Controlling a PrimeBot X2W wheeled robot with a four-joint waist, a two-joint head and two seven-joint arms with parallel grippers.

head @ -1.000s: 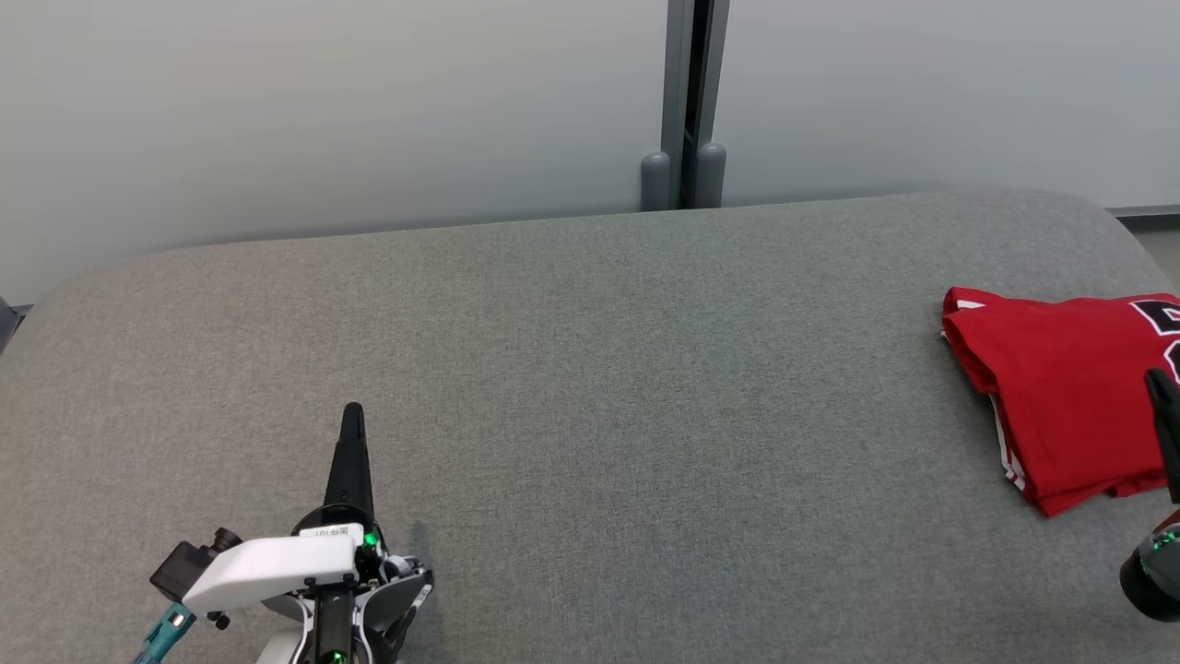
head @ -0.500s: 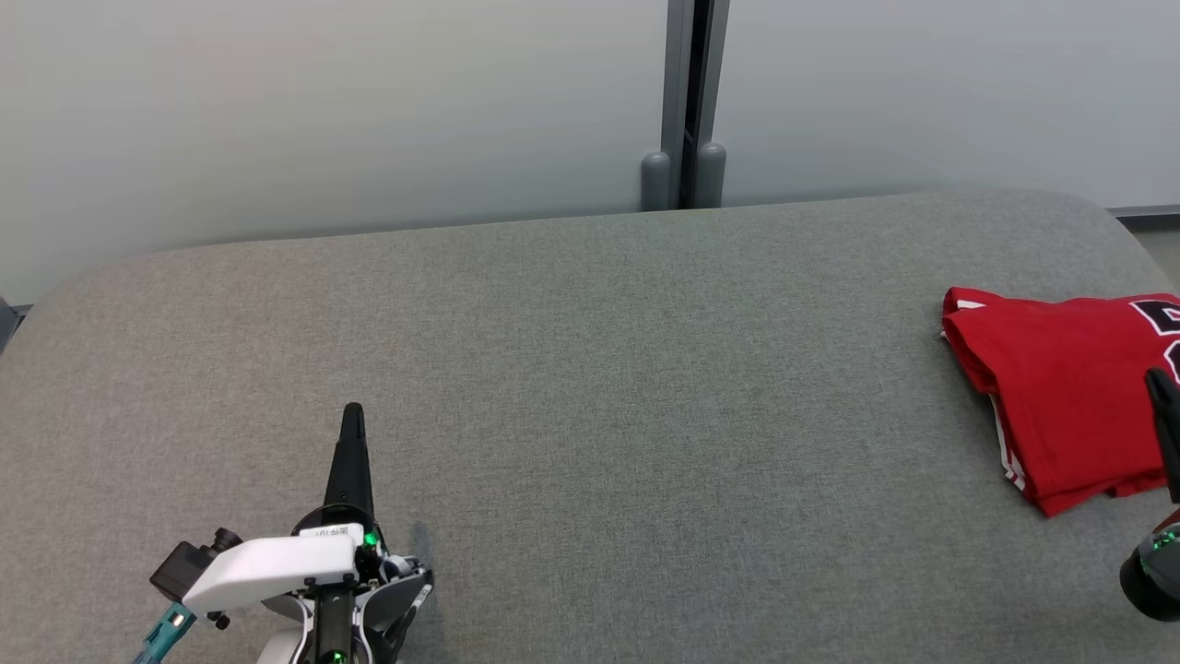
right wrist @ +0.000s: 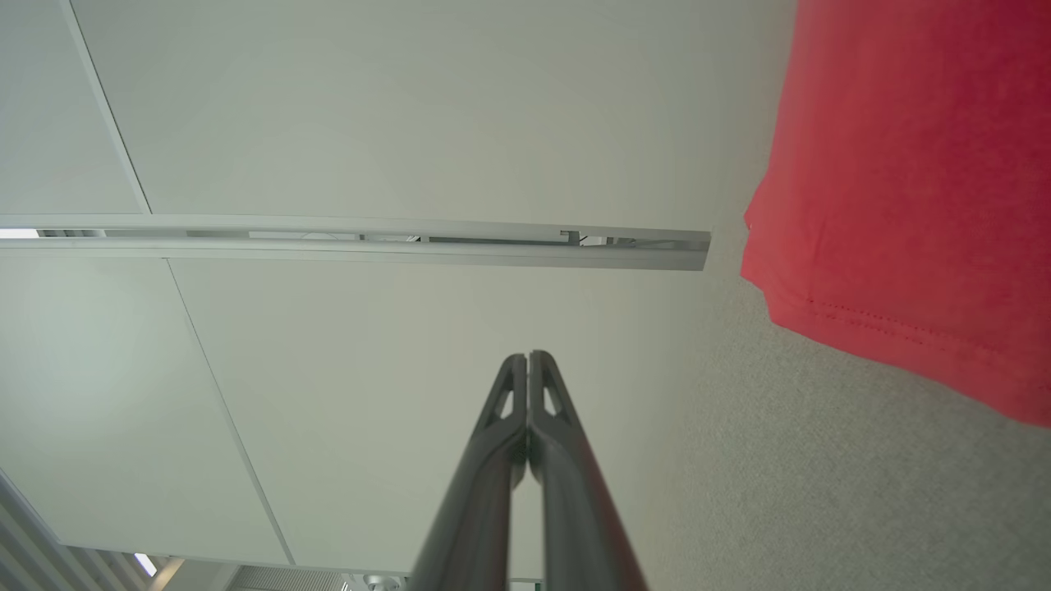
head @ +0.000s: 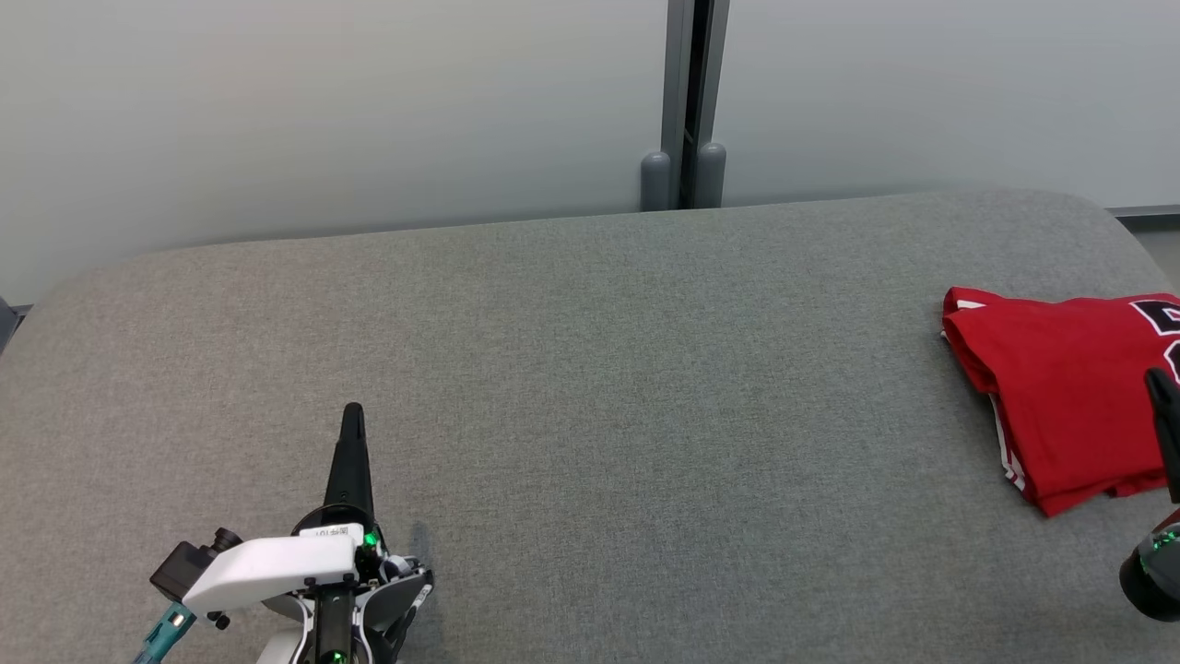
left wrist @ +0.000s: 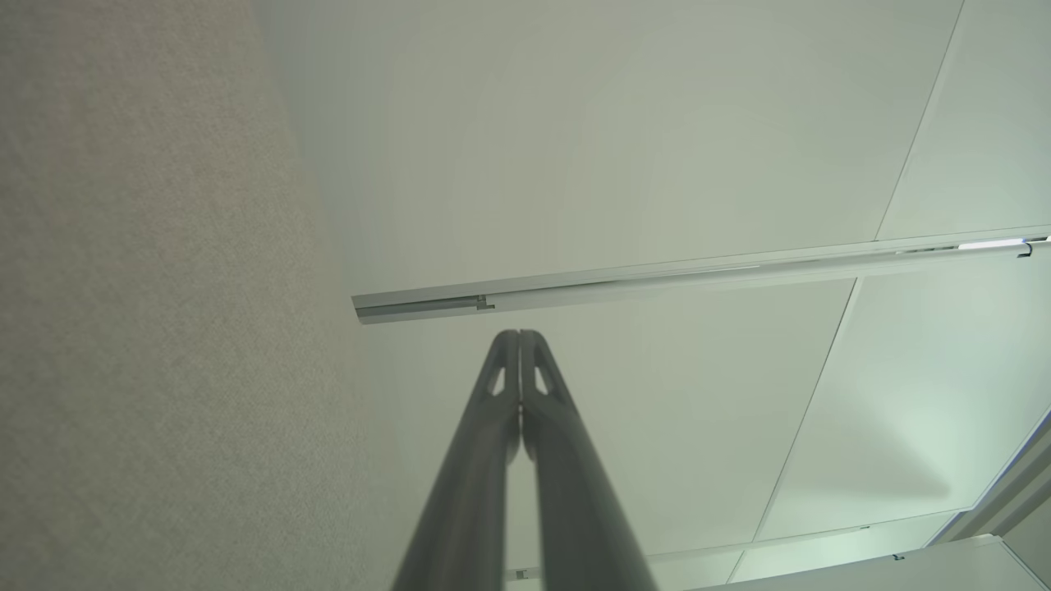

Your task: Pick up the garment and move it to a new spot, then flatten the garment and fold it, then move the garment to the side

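The garment is a red jersey with black lettering and white trim, lying folded at the right edge of the grey padded table. Its red hem fills the upper right of the right wrist view. My right gripper rises at the far right edge of the head view, over the garment's near right part, shut and empty; its fingers are pressed together. My left gripper stands at the lower left over bare table, far from the garment, shut with nothing in it, its tips closed.
A pale partition wall runs behind the table, with a grey post at its seam. The table's rounded corners show at the far left and far right. The wall's panels and the seam post appear sideways in the wrist views.
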